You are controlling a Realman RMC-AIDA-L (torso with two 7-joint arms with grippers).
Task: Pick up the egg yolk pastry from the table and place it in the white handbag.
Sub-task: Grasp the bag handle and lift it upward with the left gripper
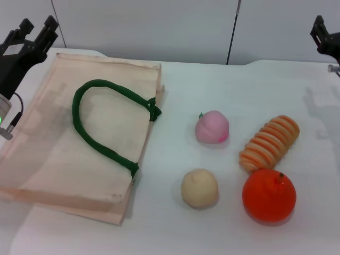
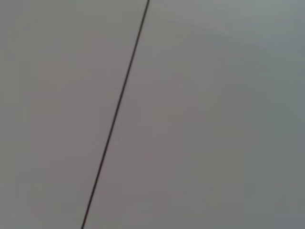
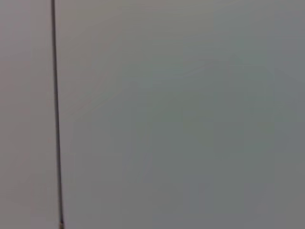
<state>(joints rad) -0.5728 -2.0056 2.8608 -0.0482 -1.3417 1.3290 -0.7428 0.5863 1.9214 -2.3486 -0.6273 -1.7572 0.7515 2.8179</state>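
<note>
The egg yolk pastry (image 1: pixel 199 188) is seen resting on the white table (image 1: pixel 223 239), just beside the orange (image 1: pixel 269 195) and near the pink peach (image 1: pixel 212 127) and the ridged roll (image 1: pixel 269 142). The white handbag (image 1: pixel 58 154) lies flat to its left, its green handle (image 1: pixel 106 125) looped on top.

The left gripper (image 1: pixel 29 33) is held high at the far left above the bag, its fingers spread apart; the right gripper (image 1: pixel 324 34) is raised at the far right edge, and its opening cannot be told.

A wrong pick is the likeliest fault, since round neighbours crowd the pastry. The ball could also be nudged and rolled. With the bag lying closed, the mouth may not admit it. Open room is left in front of the pastry and between it and the bag.
</note>
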